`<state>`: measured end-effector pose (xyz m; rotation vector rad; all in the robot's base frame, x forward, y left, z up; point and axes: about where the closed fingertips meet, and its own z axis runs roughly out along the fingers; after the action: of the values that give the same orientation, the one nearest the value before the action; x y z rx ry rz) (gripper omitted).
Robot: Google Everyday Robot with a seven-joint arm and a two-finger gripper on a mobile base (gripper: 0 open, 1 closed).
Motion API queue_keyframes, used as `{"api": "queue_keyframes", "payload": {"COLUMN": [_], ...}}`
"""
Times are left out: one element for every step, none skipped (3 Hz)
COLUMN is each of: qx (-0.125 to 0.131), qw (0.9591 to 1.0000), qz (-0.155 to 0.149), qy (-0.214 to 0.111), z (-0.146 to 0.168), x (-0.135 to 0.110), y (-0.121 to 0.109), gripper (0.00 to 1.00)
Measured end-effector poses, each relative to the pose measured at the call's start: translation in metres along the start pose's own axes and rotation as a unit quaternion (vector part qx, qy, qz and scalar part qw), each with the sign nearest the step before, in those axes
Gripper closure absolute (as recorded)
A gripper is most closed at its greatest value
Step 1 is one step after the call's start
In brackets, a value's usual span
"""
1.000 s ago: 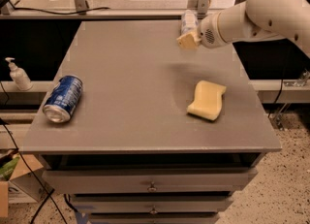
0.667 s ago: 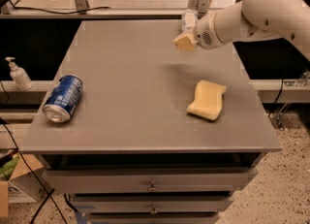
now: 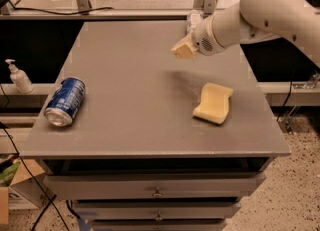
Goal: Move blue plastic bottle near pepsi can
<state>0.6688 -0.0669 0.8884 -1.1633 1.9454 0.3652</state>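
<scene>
One table (image 3: 130, 75), grey-topped, carries three things: one pepsi can (image 3: 65, 101), one yellow sponge (image 3: 214, 103) and one blue plastic bottle (image 3: 193, 22). Off the table, on a lower ledge at the left, stands one white pump bottle (image 3: 19, 77). Under the top, two drawer pulls (image 3: 157, 192) show, one below the other.

One white arm (image 3: 265, 5) comes in from the upper right. It bends high at the elbow, then slopes down and left to a round wrist. The gripper (image 3: 184, 50) hangs above the back-right part of the table, its beige tip pointing down and left, and a soft shadow lies on the grey top beneath it. Whether the gripper is clamped on anything, I cannot tell. The bottle shows as a pale, clear shape just behind the gripper near the table's back edge, partly hidden by the wrist; standing or lifted, I cannot tell.

The can lies on its side close to the left edge, toward the front, with one silver end facing the front-left corner. It is well apart from the bottle — nearly the whole top is between them. The sponge lies flat right of the middle, near the right edge but not at it. Between can and sponge runs a wide stretch of bare grey top, and the front edge is bare as well.
</scene>
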Motion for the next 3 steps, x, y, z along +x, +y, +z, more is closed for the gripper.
{"api": "queue_keyframes", "payload": {"qx": [-0.039, -0.052, -0.057], "qw": [0.9968, 0.9955, 0.9963], "qz": [-0.065, -0.078, -0.06], "qy": [0.027, 0.014, -0.021], "z": [0.006, 0.011, 0.012], "x": [-0.002, -0.001, -0.003], "y": [0.045, 0.063, 0.059], "gripper": [1.0, 0.82, 0.59]}}
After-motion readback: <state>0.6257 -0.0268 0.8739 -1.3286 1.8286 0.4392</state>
